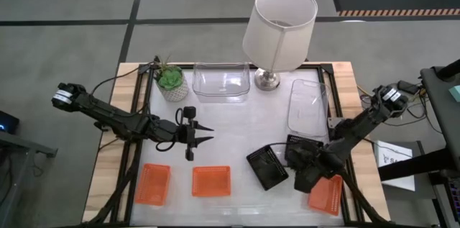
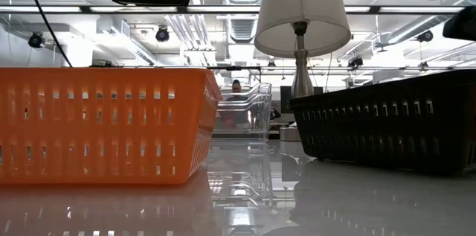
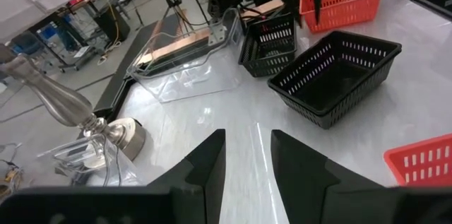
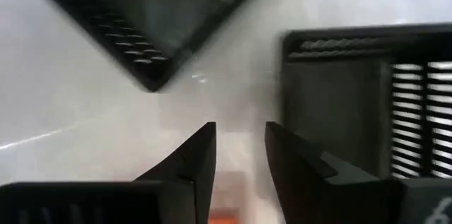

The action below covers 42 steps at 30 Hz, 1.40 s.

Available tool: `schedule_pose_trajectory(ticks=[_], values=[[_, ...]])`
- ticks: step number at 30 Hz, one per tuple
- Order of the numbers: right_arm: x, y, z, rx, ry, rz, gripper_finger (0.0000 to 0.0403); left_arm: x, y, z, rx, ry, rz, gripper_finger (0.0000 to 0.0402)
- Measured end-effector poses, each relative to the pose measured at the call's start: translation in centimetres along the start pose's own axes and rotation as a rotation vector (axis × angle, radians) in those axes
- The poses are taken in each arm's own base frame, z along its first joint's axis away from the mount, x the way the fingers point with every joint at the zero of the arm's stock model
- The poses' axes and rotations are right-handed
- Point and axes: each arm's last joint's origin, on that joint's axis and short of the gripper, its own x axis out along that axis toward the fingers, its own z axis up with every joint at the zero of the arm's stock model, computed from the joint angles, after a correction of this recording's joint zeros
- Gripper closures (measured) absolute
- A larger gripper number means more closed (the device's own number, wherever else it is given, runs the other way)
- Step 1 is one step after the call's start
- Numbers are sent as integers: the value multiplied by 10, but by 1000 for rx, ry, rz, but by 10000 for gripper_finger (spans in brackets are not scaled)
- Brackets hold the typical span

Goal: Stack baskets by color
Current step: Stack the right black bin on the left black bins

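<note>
Right gripper (image 1: 302, 167) hung low between two black mesh plastic baskets: the tilted one (image 1: 267, 167) on one side, the one behind (image 1: 302, 147) on the other. Jaws stood narrow with a gap, holding nothing. Left gripper (image 1: 203, 134) waited mid-table, jaws part open, empty too.

Three orange mesh baskets were apart along the front edge: (image 1: 152, 183), (image 1: 211, 180), (image 1: 325, 193) (that last one just beside the right wrist). Clear rounded plastic trays sat at the back (image 1: 221, 81) and right (image 1: 308, 106).

Risk, as I judged it: with that narrow gap, fingers could ride over a mesh rim rather than straddle it, shoving a black basket aside. The arm could also clip the nearby orange basket.
</note>
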Motion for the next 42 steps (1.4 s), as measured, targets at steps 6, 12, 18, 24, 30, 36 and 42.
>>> schedule_pose_trajectory(ticks=[6,12,18,24,30,36,42], values=[[5,-8,-7,-20,-2,-69,276,0,0,0,4,0,0,304],[14,-12,-13,-16,12,-90,276,0,0,0,18,1,2,304],[26,-16,-18,-8,5,-76,303,0,1,2,38,-11,28,304],[27,-16,-18,-15,5,-73,384,0,1,2,66,-13,29,304],[17,-11,-13,-20,-2,-61,392,-2,2,3,177,-19,32,304],[-11,-4,-2,-21,6,-77,393,-13,10,12,242,-86,67,304],[-45,3,13,42,-80,-120,393,-30,23,20,251,-105,189,304]])
